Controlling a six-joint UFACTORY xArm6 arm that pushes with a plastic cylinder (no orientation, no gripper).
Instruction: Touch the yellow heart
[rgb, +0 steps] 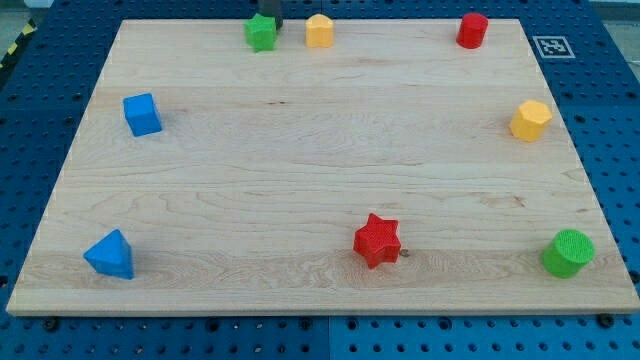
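The yellow heart (319, 31) lies at the board's top edge, a little left of the middle. My tip (273, 24) comes in from the view's top as a short dark rod. It stands right next to the green star (260, 33), on that star's right side. It is a short gap to the left of the yellow heart and does not touch it. Most of the rod is cut off by the frame's top edge.
A red cylinder (472, 30) sits at the top right and a yellow hexagon (530, 120) at the right. A green cylinder (568, 252) is at the bottom right, a red star (377, 240) at the bottom middle. A blue triangle (110, 255) and a blue cube (142, 114) are at the left.
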